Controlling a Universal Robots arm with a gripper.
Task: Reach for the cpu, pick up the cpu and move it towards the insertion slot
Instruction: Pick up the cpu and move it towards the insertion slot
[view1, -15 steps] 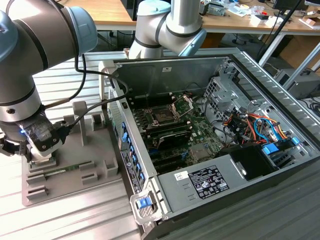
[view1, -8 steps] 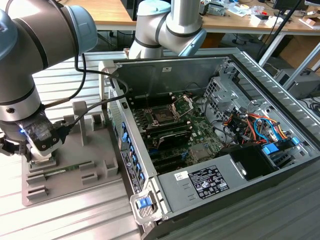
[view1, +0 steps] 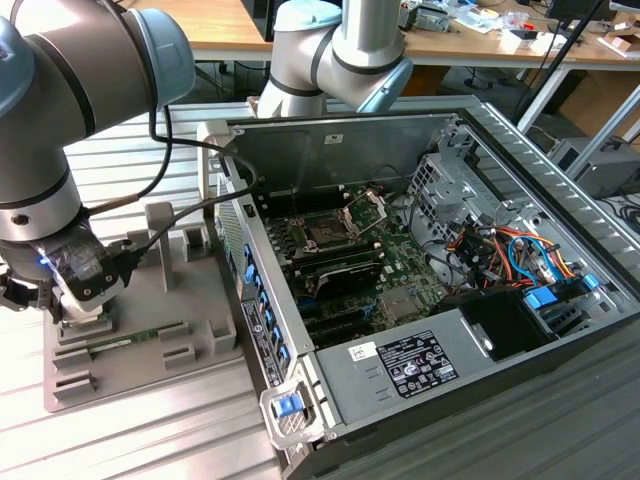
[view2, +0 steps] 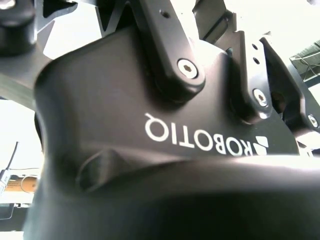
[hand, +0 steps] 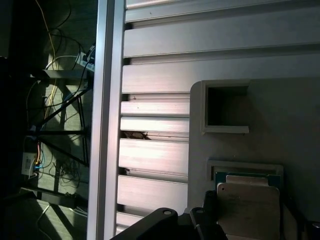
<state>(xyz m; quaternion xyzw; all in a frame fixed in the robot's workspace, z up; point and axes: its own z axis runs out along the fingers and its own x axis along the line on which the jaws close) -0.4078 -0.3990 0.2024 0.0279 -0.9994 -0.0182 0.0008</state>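
The cpu (hand: 247, 210) is a flat square chip with a silvery top. In the first wrist view it lies in a square recess of a grey fixture block (hand: 280, 125). Dark parts of my gripper (hand: 200, 226) sit right at the chip's edge. In the exterior view my gripper (view1: 78, 312) hangs low over that fixture block (view1: 200, 345) at the exterior view's left, hiding the chip. The insertion slot (view1: 325, 232) is a dark square socket with its metal bracket raised. It sits on the green board inside the open computer case, well to the exterior view's right of my gripper. The second wrist view looks at the black gripper body (view2: 150, 125).
A long green memory stick (view1: 130, 341) lies in the fixture block near my gripper. The case wall (view1: 255, 300) stands between the fixture and the board. Cables (view1: 500, 250) and a drive cage crowd the case's far side. Ribbed aluminium table (hand: 155, 60) surrounds the fixture.
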